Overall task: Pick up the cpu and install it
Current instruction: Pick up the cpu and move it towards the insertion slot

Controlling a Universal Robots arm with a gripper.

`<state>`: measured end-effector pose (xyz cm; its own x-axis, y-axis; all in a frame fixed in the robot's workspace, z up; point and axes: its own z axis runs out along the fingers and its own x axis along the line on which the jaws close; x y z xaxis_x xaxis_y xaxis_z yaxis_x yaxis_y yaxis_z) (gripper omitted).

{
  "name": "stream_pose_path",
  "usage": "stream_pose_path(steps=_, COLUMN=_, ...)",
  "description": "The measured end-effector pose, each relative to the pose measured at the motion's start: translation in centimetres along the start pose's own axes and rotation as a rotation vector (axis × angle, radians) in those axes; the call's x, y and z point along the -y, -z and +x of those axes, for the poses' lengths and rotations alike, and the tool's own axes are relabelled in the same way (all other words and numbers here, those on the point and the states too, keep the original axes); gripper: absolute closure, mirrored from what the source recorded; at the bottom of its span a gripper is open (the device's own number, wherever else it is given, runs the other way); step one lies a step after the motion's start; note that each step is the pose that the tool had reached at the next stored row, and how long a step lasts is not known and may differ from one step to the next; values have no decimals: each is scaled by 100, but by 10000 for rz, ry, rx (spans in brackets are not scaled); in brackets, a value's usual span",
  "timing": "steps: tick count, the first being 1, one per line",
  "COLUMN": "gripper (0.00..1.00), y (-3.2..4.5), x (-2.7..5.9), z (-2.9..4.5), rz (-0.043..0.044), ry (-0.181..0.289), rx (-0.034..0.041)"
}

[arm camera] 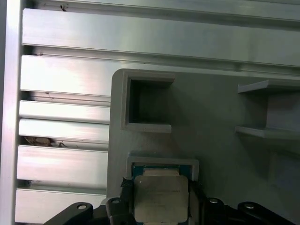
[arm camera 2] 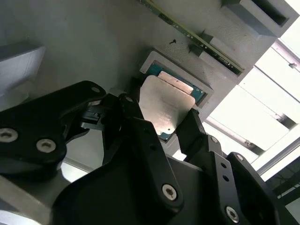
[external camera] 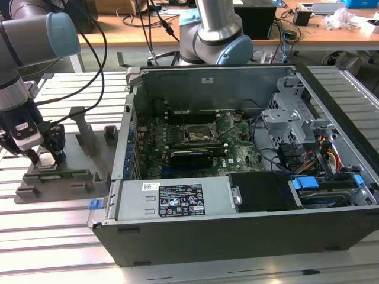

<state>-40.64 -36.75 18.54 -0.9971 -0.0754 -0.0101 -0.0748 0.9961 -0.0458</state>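
**Setting.** You work on a slatted aluminium table (external camera: 53, 248). A cluttered desk runs along the top of the frame behind it.

**Exterior view.**
- Open computer case (external camera: 237, 236): fills the centre and right of the frame. Its motherboard is exposed, and the empty socket (external camera: 198, 135) sits mid-board.
- Grey holder (external camera: 83, 148): at the left of the frame, well apart from the socket, with the case wall between them.
- Gripper (external camera: 44, 155): lowered onto the holder at the far left, below the arm (external camera: 35, 32).
- Second arm base (external camera: 210, 29): top centre, behind the case.
- Loose cables (external camera: 323, 154): on the right side of the case, clear of the socket.

**Second wrist view.**
- The cpu (arm camera 2: 166, 103): silver top up, lying in the holder's square recess with its green rim showing.
- Gripper (arm camera 2: 159, 112): the jaws are drawn in to the chip's width, one black finger (arm camera 2: 136, 124) against each of two opposite edges. You may count this as a grip on the cpu.
- Thin green-edged board (arm camera 2: 197, 40): stands in a holder slot just beyond the recess, apart from the fingers.

**First wrist view.**
- The cpu (arm camera: 161, 199): at the bottom centre, framed by the recess rim (arm camera: 161, 163).
- Gripper (arm camera: 161, 187): straddles the chip, with nothing wedged beside it.
- Empty pocket (arm camera: 147, 103): in the holder just above the recess.

**Progress.** By these pictures the chip looks gripped but not yet lifted out of its seat. The carry over the case wall and the seating in the socket are undone.
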Motion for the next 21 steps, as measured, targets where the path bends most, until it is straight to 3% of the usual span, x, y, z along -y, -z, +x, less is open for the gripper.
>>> stream_pose_path(steps=11, gripper=45, y=23, x=1, z=0, rz=12, ry=0, rx=-1)
stream_pose_path(steps=21, gripper=45, y=201, x=9, z=-2, rz=11, ry=0, rx=0)
